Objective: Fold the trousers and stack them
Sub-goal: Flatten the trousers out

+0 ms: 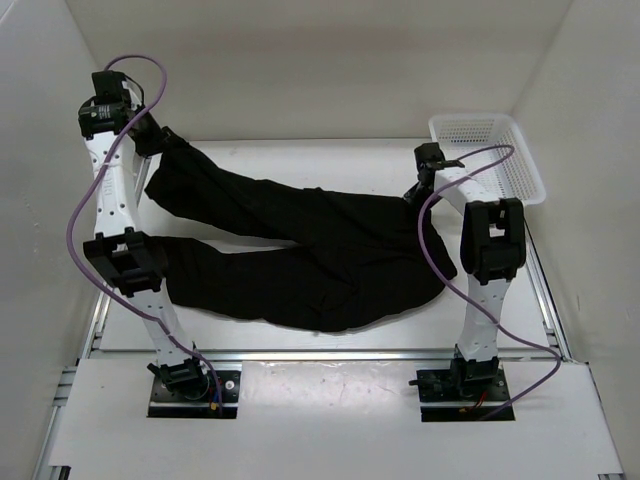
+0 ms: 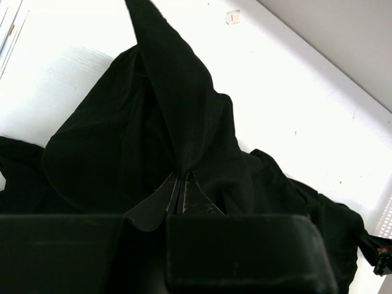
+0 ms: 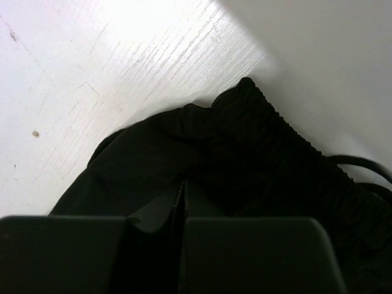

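Note:
The black trousers [image 1: 300, 250] lie spread across the white table, legs running to the left, waist at the right. My left gripper [image 1: 152, 140] is at the far left, shut on the end of the upper leg and holding it lifted; in the left wrist view the fabric [image 2: 177, 110] rises in a peak from the closed gripper [image 2: 182, 177]. My right gripper [image 1: 420, 190] is at the waist end, shut on the ribbed waistband [image 3: 257, 141]; in the right wrist view the gripper [image 3: 184, 187] is pressed together in the cloth.
A white mesh basket [image 1: 515, 175] stands at the back right corner, just right of my right gripper. White walls close in the left, back and right. The table's front rail [image 1: 320, 355] runs just beyond the arm bases.

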Robot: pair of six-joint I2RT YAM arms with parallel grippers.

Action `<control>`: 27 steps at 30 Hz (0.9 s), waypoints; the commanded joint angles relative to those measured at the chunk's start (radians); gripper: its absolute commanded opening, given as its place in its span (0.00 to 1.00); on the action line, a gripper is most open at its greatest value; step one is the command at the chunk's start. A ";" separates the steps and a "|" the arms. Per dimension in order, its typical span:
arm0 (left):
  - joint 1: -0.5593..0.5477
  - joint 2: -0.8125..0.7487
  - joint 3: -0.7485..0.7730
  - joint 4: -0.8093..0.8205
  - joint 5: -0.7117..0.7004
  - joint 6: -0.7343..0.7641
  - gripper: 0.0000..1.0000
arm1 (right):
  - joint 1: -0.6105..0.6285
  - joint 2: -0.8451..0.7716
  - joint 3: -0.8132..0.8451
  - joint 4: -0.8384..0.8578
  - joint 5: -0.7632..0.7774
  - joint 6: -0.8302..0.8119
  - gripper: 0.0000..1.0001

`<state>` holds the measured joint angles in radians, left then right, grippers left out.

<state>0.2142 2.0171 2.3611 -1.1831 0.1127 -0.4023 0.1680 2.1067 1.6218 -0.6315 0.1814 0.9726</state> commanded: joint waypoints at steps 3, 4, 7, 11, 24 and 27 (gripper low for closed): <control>0.005 -0.038 -0.005 0.011 0.019 0.016 0.10 | 0.047 -0.129 -0.029 0.001 0.150 0.026 0.00; 0.005 -0.038 -0.005 0.011 0.030 0.016 0.10 | 0.047 -0.170 -0.055 0.001 0.162 0.035 0.00; 0.005 -0.015 0.004 0.020 0.050 0.016 0.10 | 0.047 -0.243 -0.092 0.023 0.181 0.026 0.00; 0.005 -0.024 0.004 0.020 0.061 0.016 0.10 | 0.047 -0.293 -0.149 0.023 0.190 -0.052 0.09; 0.005 -0.054 -0.017 0.020 0.059 0.025 0.10 | 0.047 -0.290 -0.364 0.036 0.121 -0.275 0.35; 0.005 -0.063 -0.039 0.020 0.059 0.016 0.10 | 0.047 -0.313 -0.431 0.024 0.110 -0.215 0.37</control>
<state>0.2142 2.0212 2.3390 -1.1770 0.1661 -0.3927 0.2165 1.8591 1.2324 -0.5983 0.3069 0.7158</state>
